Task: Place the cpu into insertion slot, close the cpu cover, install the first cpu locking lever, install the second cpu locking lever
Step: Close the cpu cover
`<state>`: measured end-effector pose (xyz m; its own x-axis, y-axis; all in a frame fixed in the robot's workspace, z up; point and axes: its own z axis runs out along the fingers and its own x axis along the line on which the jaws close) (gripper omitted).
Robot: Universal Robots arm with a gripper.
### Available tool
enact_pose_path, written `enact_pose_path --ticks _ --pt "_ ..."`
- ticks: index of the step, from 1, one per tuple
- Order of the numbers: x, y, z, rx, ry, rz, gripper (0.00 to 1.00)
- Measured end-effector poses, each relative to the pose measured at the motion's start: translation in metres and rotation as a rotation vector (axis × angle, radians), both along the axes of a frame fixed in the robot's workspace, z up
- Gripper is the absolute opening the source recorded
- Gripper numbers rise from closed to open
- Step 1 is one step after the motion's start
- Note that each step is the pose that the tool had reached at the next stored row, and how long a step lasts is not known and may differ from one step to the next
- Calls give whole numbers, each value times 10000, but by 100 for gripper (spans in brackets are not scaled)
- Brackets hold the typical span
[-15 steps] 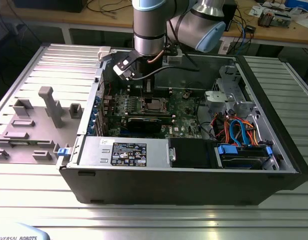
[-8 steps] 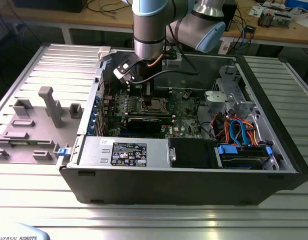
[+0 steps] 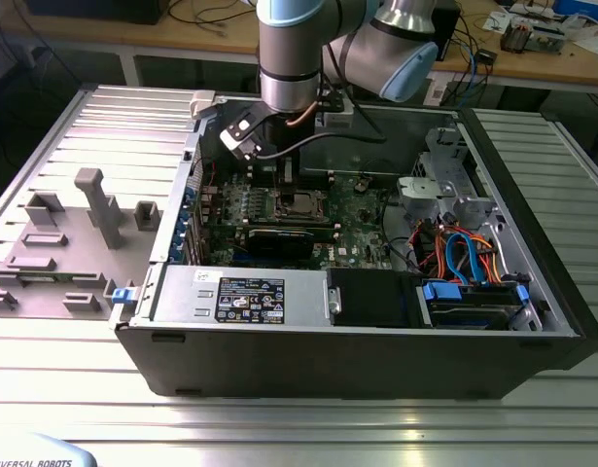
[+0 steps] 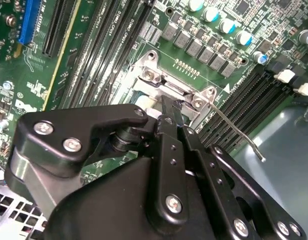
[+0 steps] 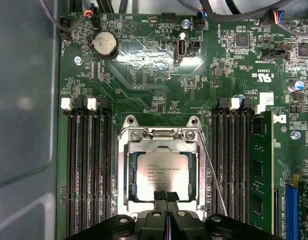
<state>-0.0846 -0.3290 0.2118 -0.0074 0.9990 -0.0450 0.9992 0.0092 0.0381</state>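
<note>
The cpu (image 5: 164, 172), pale and silvery, lies seated in the insertion slot (image 5: 194, 121) at the middle of the green motherboard (image 5: 143, 65). The silvery cpu cover (image 5: 127, 170) lies flat around it, and the chip shows through the cover's window. My gripper (image 5: 166, 194) is shut, with its black fingers pressed together over the cpu's near edge. A thin wire locking lever (image 5: 214, 180) runs slantwise beside the socket, and its bent end (image 4: 260, 156) hangs free over the memory slots. In the exterior view the gripper (image 3: 285, 185) reaches down into the open computer case just above the cpu (image 3: 300, 204).
Black memory slots (image 5: 88, 170) flank the socket, with a green memory module (image 5: 259, 165) on one side. A coin battery (image 5: 104, 44) sits further up the board. In the case lie a black graphics card (image 3: 276, 239), a power supply (image 3: 240, 292) and coloured cables (image 3: 464, 253).
</note>
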Motion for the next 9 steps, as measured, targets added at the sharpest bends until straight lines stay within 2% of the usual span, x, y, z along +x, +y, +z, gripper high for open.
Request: enact_pose_path --ticks 9 --pt "184 0 0 -1 19 -4 11"
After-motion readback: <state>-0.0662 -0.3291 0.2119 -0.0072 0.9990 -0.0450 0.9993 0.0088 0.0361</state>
